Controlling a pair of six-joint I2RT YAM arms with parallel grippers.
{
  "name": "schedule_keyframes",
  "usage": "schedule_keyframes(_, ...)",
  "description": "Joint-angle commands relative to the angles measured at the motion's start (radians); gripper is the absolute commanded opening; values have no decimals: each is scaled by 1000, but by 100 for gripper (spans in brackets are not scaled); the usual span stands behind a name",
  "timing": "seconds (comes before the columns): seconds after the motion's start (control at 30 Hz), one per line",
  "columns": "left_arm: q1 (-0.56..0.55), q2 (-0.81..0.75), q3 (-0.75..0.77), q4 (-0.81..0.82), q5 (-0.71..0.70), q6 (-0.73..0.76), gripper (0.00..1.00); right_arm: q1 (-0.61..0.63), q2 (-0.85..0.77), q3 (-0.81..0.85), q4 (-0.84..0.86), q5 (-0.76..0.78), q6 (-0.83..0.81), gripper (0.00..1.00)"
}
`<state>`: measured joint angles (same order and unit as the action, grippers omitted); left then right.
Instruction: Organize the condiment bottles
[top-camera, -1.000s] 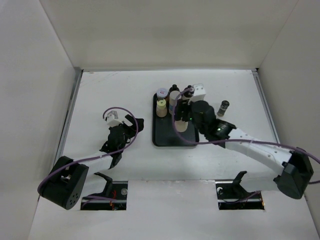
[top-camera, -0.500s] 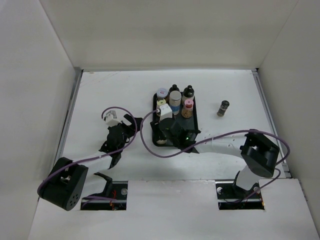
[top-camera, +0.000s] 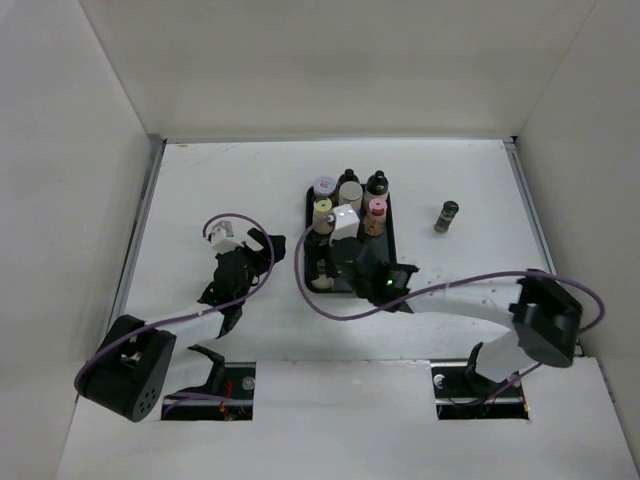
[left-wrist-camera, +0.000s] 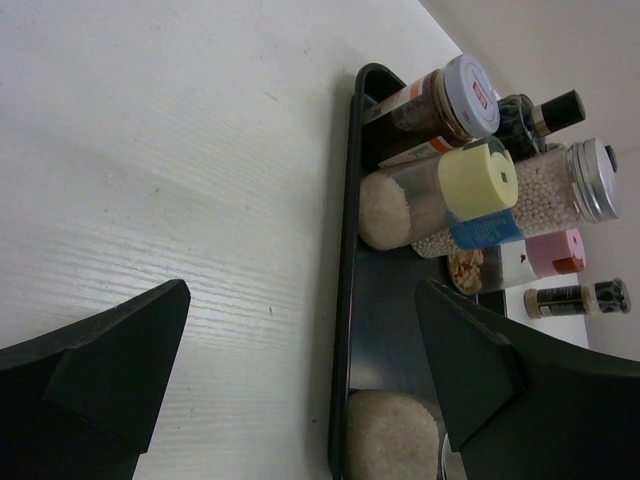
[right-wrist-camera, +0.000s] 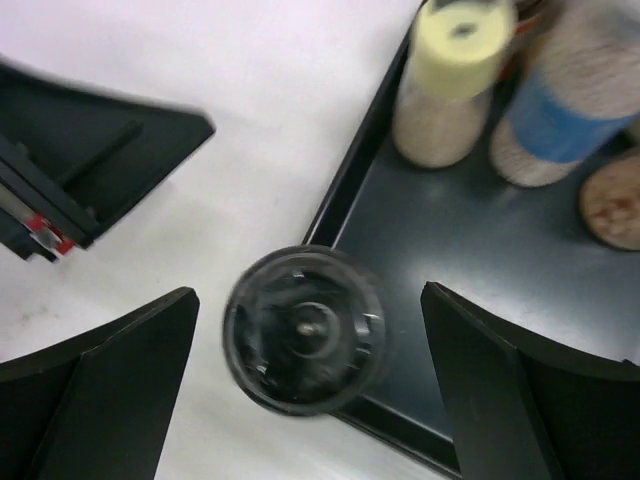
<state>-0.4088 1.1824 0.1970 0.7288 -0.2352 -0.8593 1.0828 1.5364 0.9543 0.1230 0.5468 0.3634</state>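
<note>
The black tray holds several condiment bottles at its back: a lilac-lidded jar, a grey-lidded jar, two dark black-capped bottles, a pink-capped one and a cream-capped one. Another dark bottle stands on the table to the right. My right gripper is open, above a black-topped bottle that stands at the tray's front left corner, with a gap on each side. My left gripper is open and empty, left of the tray.
White walls close the table at the left, back and right. My left arm is held above the table to the left of the tray. The right arm stretches across the table in front of the tray.
My right gripper has swung from the back right of the tray to its front left corner. The left arm has not moved.
</note>
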Motion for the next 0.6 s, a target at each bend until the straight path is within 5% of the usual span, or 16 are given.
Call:
schedule_keyframes(0.0,-5,-32,-4,40,-10,9,100,-91,-200,-54,50,45,17,100)
schedule_keyframes(0.23,-12,-21,1,40,-10,8,100,-509,-401,-176,11,94,37,100)
schedule_keyframes(0.37,-8,-15,1,40,-7,8,100,-726,-285,-154,-22,102,37,100)
schedule_keyframes(0.57,-11,-12,1,40,-12,9,100,-829,-76,-54,-16,50,-6,100)
